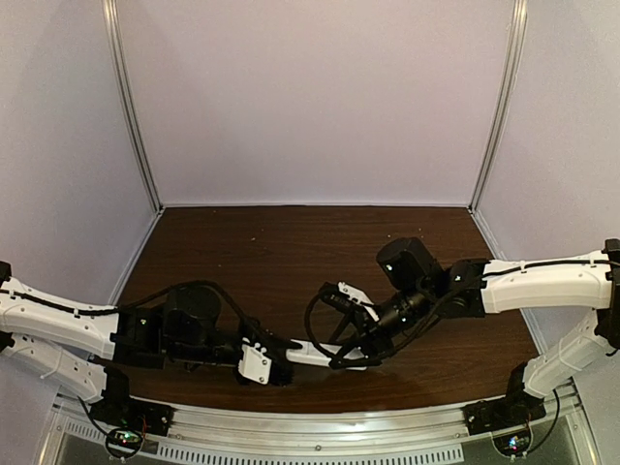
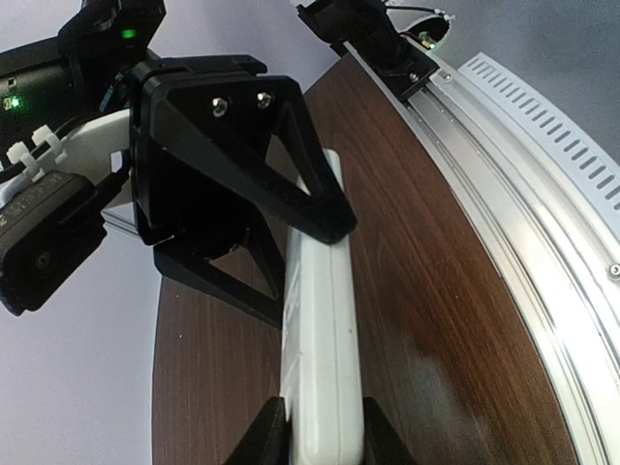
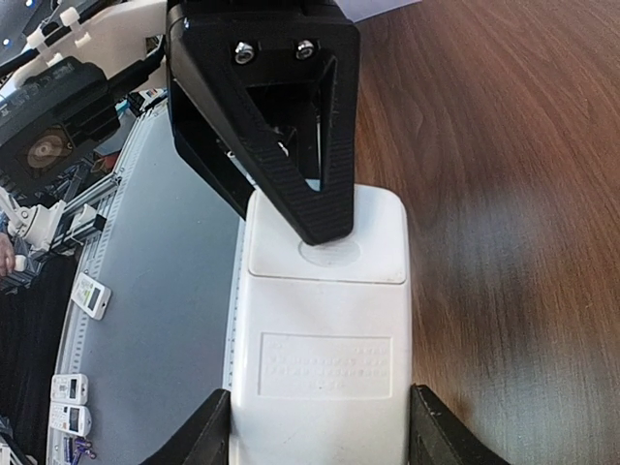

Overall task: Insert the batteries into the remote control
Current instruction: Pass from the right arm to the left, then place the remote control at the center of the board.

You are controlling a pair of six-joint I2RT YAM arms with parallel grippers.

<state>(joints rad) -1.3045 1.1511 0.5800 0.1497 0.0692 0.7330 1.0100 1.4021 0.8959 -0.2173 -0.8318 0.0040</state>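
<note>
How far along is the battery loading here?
Done: the white rectangular remote control is gripped by both arms, plain back showing. In hand: the right gripper clamps its long sides; the left gripper pinches its other end, one black finger on the closed battery cover, at its dimple. Left: likely opening the cover and loading; no batteries are in view.

Remote (image 3: 325, 329) btn side hidden.

Embossed lettering on the back of the remote control (image 3: 325, 320) is too faint to read.
</note>
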